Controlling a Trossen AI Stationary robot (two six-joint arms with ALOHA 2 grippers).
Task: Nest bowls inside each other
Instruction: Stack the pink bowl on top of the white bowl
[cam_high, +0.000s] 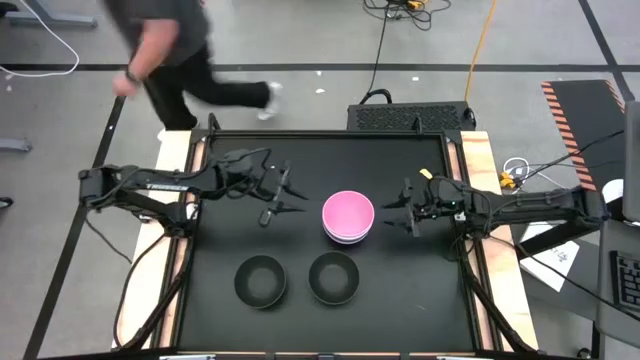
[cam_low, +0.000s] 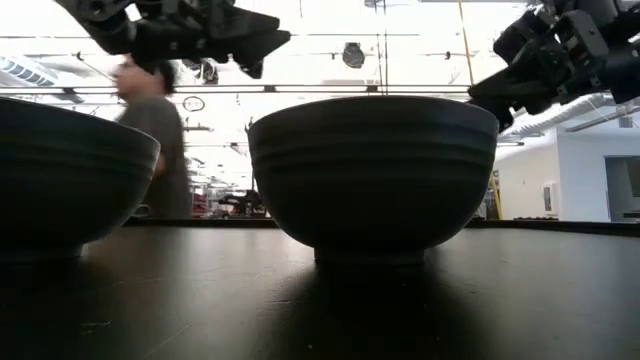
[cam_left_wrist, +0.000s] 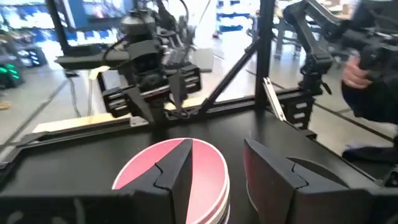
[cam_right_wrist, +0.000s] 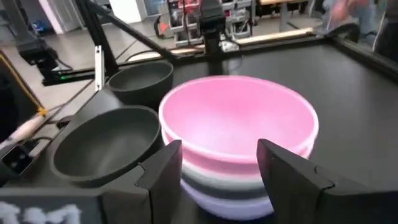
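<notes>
A stack of nested bowls stands on its base at the table's middle, the pink bowl on top, a white and a dark bowl under it, the lavender one at the bottom. Two black bowls stand apart near the front edge; they also show in the low view. My left gripper is open, just left of the stack, above the table. My right gripper is open, just right of the stack. Neither touches a bowl.
The black table mat has raised wooden side rails. A person walks past beyond the far edge and also shows in the low view. A black box stands behind the far edge.
</notes>
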